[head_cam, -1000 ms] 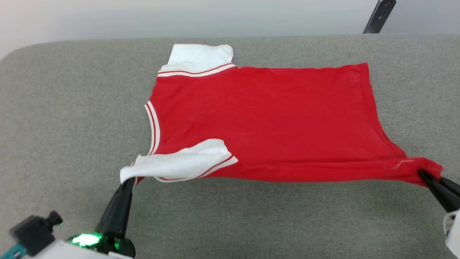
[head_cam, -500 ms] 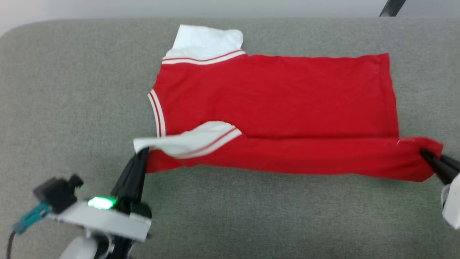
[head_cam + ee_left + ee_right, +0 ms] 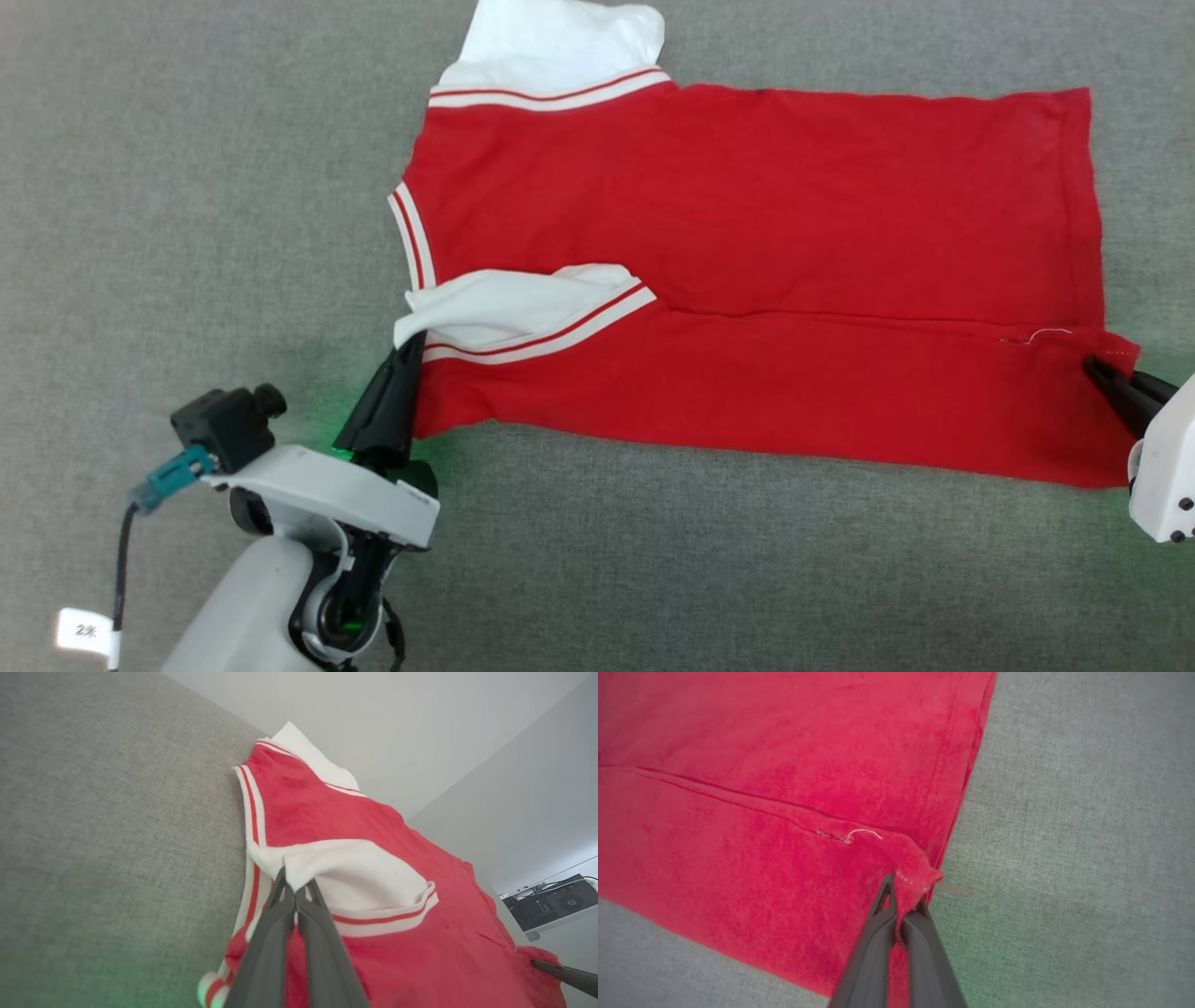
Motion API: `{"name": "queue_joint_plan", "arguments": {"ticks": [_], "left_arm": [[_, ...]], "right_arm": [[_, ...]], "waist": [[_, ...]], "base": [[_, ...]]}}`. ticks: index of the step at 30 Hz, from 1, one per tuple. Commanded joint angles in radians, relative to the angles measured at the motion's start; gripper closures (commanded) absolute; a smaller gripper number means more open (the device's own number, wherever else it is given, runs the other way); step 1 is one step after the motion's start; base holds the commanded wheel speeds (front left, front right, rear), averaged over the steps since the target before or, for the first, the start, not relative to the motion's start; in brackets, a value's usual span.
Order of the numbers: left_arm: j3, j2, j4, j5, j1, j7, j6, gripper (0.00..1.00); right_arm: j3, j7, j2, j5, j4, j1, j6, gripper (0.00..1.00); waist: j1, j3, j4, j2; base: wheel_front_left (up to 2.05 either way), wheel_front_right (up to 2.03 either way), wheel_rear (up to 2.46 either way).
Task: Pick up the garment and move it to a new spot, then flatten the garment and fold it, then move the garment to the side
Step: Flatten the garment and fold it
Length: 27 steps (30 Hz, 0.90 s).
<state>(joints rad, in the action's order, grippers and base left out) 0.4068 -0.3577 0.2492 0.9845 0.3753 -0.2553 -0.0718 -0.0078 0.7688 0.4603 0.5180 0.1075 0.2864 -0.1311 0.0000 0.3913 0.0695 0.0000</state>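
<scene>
1. Found left gripper [image 3: 409,343] pinched shut on the edge of the near white short sleeve [image 3: 513,306] of a red jersey shirt [image 3: 747,215] with white-and-red striped trim.
2. Found right gripper [image 3: 1094,367] clamped on the shirt's near hem corner, with red cloth bunched between its dark fingers [image 3: 873,952] in the right wrist view.
3. Logged the shirt spread on a grey woven fabric surface [image 3: 140,187], collar end toward the robot's left, hem toward its right, stretched between the two grips in from the near edge.
4. Marked a crease line across the red body from the near sleeve to the held hem corner.
5. Found the held edge lifted off the surface.
6. Noted the far white sleeve [image 3: 560,37] lying flat, cut off by the top of the head view.
7. Spotted a loose white thread [image 3: 1038,334] just beside the right grip.
8. Tagged a small black camera [image 3: 224,425] with a teal connector on the left wrist, plus a green glow on the surface beside it.
9. Caught a pale wall [image 3: 397,728] and a black device [image 3: 546,903] past the shirt in the left wrist view.
</scene>
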Motion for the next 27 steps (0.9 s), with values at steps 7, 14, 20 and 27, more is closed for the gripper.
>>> {"name": "queue_joint_plan", "arguments": {"ticks": [7,14,20,27], "left_arm": [[0.022,0.001,0.097,-0.074,0.05,-0.004,-0.004,1.0],[0.049,0.018,0.193,-0.097,0.09,0.012,-0.005,0.94],[0.07,0.022,0.247,-0.106,0.118,0.03,-0.012,0.85],[0.083,0.014,0.283,-0.103,0.117,0.037,-0.021,0.0]], "right_arm": [[0.012,-0.034,-0.021,-0.01,-0.046,0.001,0.001,1.0],[0.038,-0.039,-0.04,-0.017,-0.104,0.01,0.001,1.0],[0.055,-0.053,-0.05,-0.026,-0.141,0.009,0.001,1.0],[0.055,-0.101,-0.066,-0.026,-0.171,0.005,0.001,0.0]], "waist": [[0.0,0.037,0.005,0.0],[0.0,0.052,0.006,0.0],[0.0,0.06,0.006,0.0],[0.0,0.022,0.003,0.0]], "base": [[0.0,0.0,0.0],[0.0,0.0,0.0],[0.0,0.0,0.0],[0.0,0.0,0.0]]}}
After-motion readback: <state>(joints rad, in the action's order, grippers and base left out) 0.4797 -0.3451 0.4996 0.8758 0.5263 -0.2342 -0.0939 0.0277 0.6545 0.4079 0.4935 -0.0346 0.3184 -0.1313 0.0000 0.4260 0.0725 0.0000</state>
